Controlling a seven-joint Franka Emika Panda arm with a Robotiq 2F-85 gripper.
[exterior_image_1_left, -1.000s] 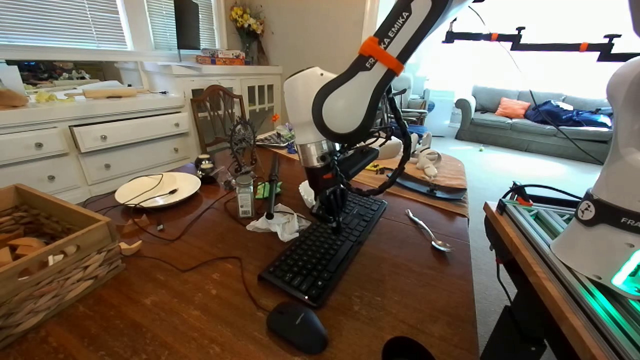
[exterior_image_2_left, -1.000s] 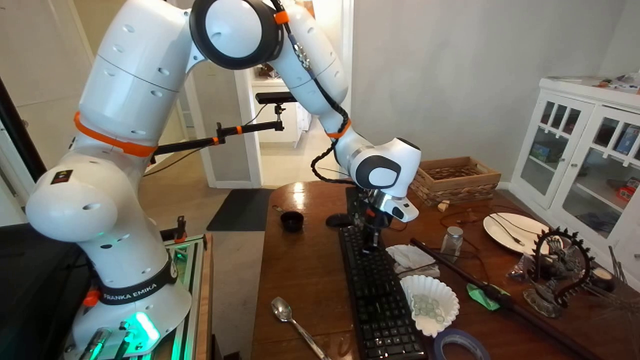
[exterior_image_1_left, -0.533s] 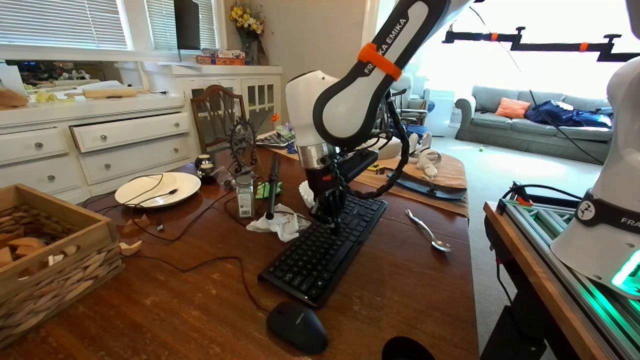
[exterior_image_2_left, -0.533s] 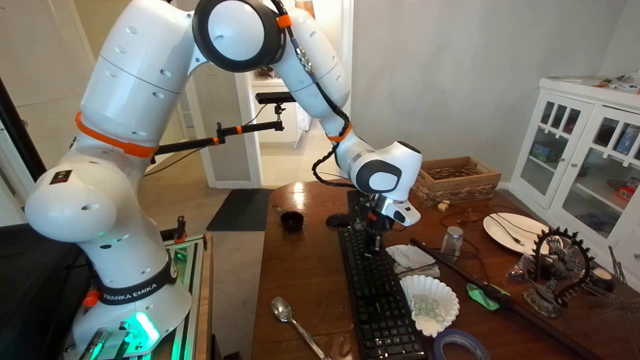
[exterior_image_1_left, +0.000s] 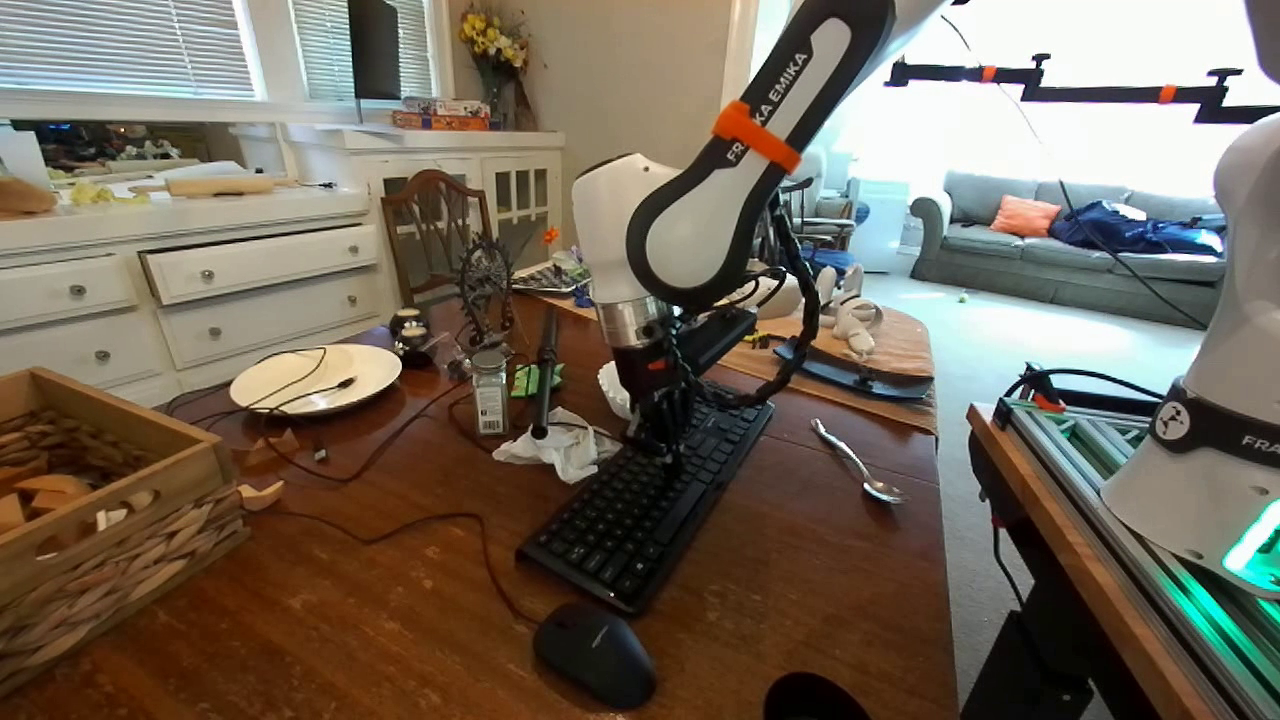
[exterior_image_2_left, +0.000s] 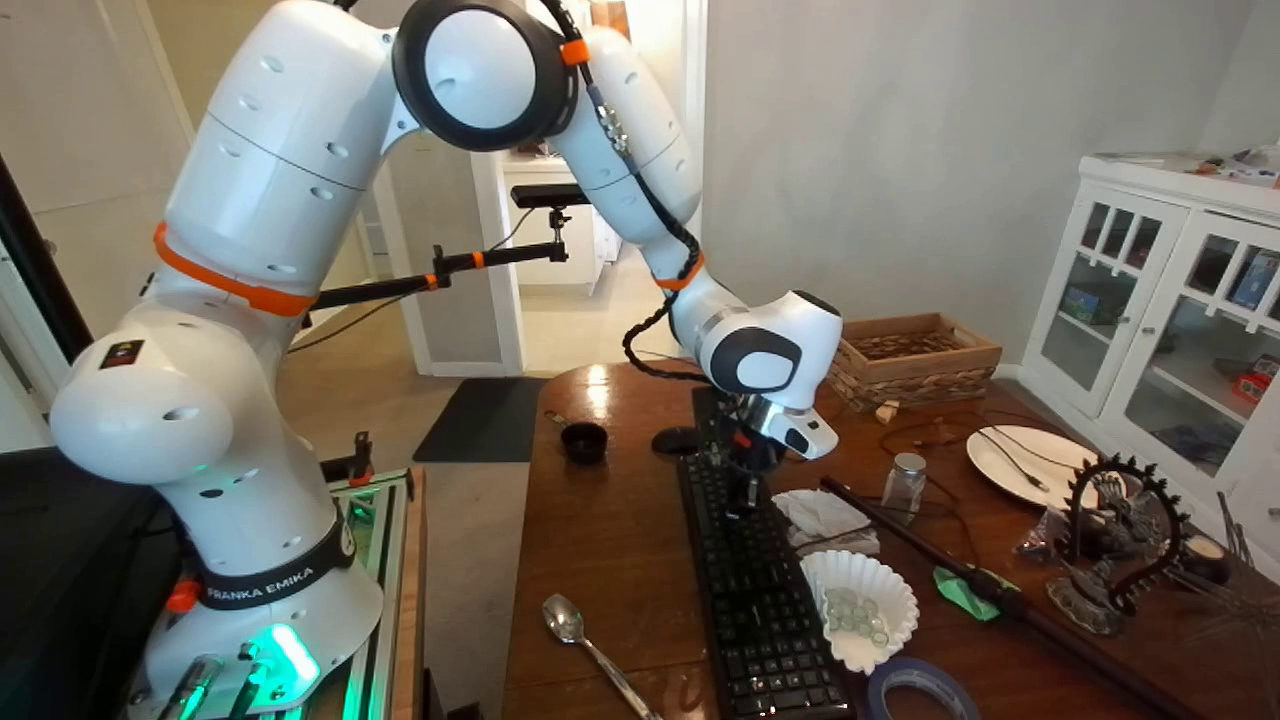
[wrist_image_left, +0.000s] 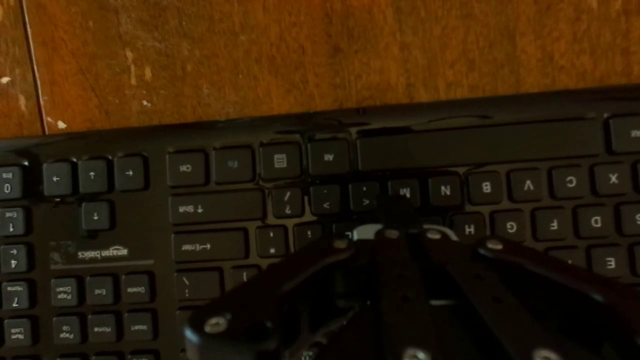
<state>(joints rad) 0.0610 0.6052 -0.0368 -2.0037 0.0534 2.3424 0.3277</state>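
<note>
Pointing at the keyboard (wrist_image_left: 300, 172), the fingers (wrist_image_left: 397, 212) are pressed together; bench (wrist_image_left: 320, 55) spreads past its twelve-o'clock edge in the wrist view.

Strong glare (exterior_image_1_left: 1110, 35) fills the space behind a gray couch (exterior_image_1_left: 1050, 285) with an orange pillow (exterior_image_1_left: 1025, 216), on a pale floor (exterior_image_1_left: 1000, 325). White drawers (exterior_image_1_left: 265, 268), one slightly open, sit below window blinds (exterior_image_1_left: 120, 45), a wooden chair (exterior_image_1_left: 437, 200) nearby. A white glass-doored cabinet (exterior_image_2_left: 1145, 300) stands beside a gray wall (exterior_image_2_left: 900, 180).

Keyboard (exterior_image_1_left: 645, 503) on table (exterior_image_1_left: 380, 620); in exterior view, mouse (exterior_image_1_left: 595, 655) before it, spoon (exterior_image_1_left: 853, 461) right, jar (exterior_image_1_left: 490, 395) left.
</note>
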